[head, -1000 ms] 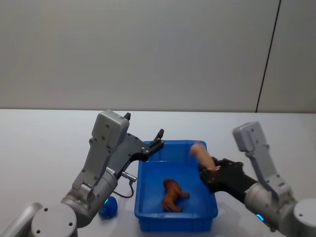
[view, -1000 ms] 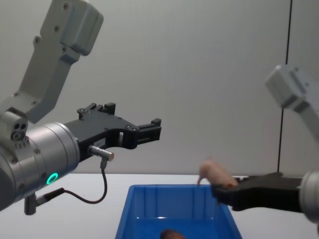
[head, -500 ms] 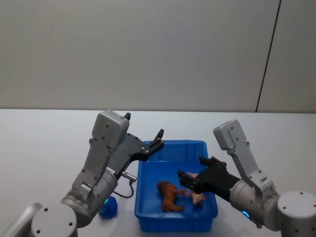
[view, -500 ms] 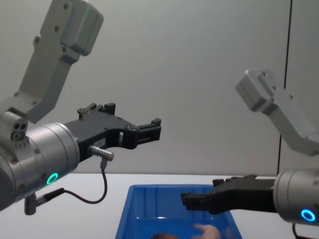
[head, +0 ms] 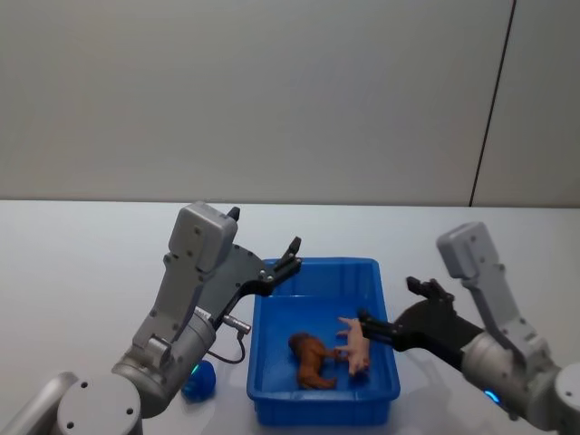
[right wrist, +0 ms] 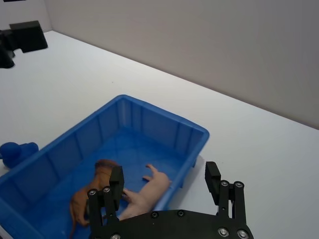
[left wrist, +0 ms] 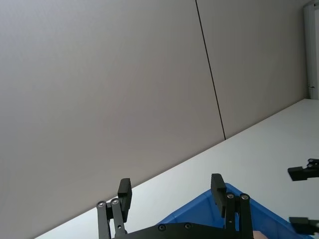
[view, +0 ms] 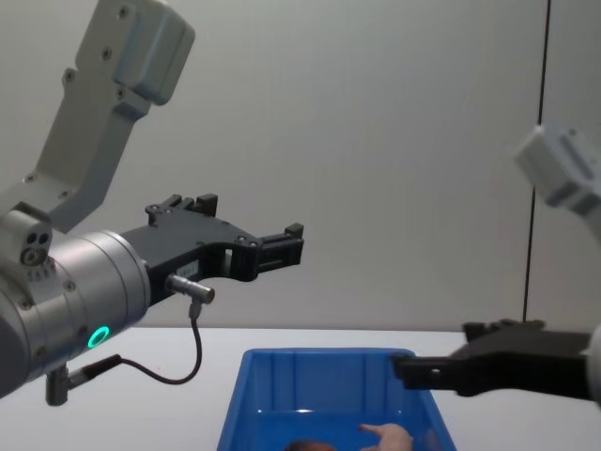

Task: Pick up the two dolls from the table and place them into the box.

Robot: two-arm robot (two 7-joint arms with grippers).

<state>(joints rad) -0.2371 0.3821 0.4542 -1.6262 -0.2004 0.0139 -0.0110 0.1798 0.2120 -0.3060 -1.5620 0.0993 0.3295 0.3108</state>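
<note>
One brown doll (head: 308, 356) and one pink doll (head: 353, 344) lie on the floor of the box (head: 317, 406), both in its near half. The pink doll is at 3 o'clock of the brown doll and just beside it; their limbs look to meet, though contact cannot be told for sure. The box stands on the table (head: 91, 245), at 6 o'clock in the head view. The right gripper (head: 396, 304) hovers over the box's right rim, at about 3 o'clock of the pink doll and close to it without touching. Its fingers are spread wide and hold nothing, and in the right wrist view only the pink doll shows beyond the gap between them. The left gripper (left wrist: 171, 190) hangs in the air at about 10 o'clock of the box, over its far left corner and well above the rim in the chest view; its fingers too are spread apart and empty. A small blue toy (head: 199, 379) sits on the table at 8 o'clock of the box, just off its left wall.
</note>
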